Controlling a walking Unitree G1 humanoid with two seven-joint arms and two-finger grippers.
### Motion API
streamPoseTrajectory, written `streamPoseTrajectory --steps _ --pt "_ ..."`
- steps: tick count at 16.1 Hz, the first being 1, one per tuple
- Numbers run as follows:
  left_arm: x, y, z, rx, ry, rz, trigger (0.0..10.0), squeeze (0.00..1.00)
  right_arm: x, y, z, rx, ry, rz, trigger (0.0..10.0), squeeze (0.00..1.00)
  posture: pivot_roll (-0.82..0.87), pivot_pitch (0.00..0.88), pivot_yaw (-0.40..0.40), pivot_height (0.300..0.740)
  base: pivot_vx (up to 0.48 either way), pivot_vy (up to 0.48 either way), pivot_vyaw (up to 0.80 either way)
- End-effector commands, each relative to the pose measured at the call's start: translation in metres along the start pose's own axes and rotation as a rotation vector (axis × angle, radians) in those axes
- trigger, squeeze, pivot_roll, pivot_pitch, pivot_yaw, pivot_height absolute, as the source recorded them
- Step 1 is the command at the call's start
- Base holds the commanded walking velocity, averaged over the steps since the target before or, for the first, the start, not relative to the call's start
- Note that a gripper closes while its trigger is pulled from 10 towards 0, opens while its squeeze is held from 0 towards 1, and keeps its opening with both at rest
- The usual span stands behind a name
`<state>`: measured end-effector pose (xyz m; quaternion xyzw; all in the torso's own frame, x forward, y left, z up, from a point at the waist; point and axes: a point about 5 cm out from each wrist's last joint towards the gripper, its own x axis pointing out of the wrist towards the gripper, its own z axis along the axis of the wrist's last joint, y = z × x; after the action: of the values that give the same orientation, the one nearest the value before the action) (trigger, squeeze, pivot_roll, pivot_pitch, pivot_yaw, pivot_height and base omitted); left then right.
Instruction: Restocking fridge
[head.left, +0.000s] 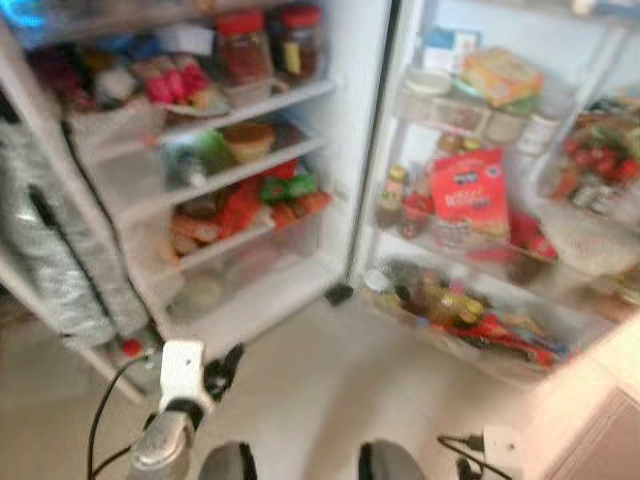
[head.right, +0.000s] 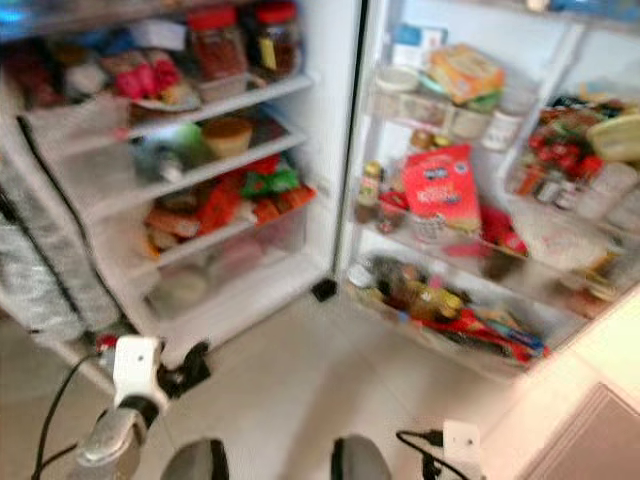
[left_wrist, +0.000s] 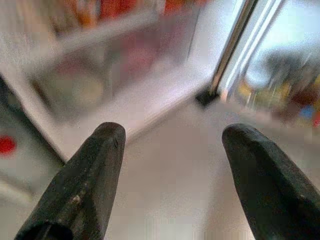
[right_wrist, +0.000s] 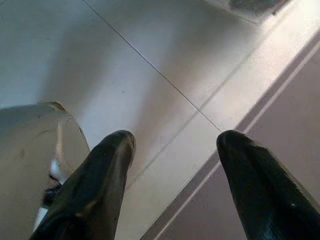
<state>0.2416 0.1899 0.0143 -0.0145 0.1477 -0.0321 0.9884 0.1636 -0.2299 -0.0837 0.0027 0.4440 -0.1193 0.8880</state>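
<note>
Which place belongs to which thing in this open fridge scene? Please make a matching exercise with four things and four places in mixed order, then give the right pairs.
Things:
1. two red-lidded jars
2. red bag
3. left tool
4. clear drawer

Places:
A. on a shelf of the open fridge door
B. at the bottom of the fridge body
C. on the top shelf of the fridge body
D. low over the pale floor, open and holding nothing

Pairs: 1-C, 2-A, 3-D, 4-B
</note>
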Motion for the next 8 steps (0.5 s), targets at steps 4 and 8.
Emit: streamPoseTrajectory --steps 4,8 --pt "0.002 0.009 -0.041 -0.059 0.22 0.066 10.0 0.0 -0.001 0.0 -0.003 0.016 0.007 -0.001 10.0 0.0 -0.17 0.064 -0.03 0.645 0.0 0.0 0.0" --pt "-0.003 0.012 -0.074 -0.042 0.427 0.095 10.0 0.0 -0.001 0.002 -0.004 0.021 0.011 0.007 10.0 0.0 -0.16 0.041 -0.021 0.645 0.0 0.0 0.0"
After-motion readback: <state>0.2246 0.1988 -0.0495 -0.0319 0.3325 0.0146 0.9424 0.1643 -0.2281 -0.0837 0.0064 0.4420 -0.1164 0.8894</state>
